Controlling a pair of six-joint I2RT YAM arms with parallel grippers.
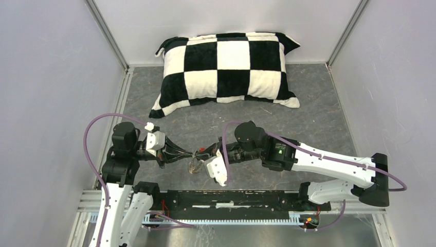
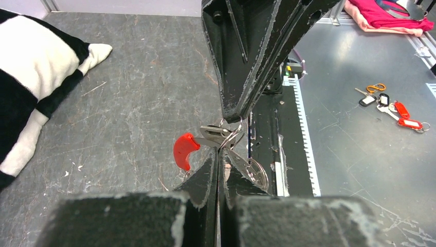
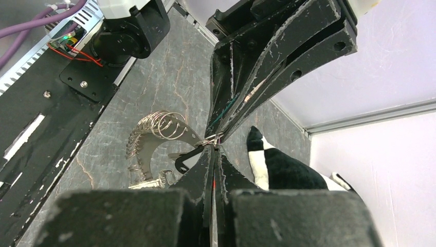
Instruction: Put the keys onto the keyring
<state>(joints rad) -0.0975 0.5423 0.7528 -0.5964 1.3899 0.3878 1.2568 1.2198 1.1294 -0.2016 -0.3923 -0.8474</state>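
At the frame's lower centre, the left hand point(image 1: 189, 155) and right hand point(image 1: 201, 152) are pressed shut tip to tip, with the keyring point(image 3: 163, 125) pinched between them

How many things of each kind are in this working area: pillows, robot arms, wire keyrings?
Black-and-white checkered soft pillow: 1
White-and-black robot arms, ending in the left gripper and the right gripper: 2
Silvery coiled-wire keyring: 1
Total: 4
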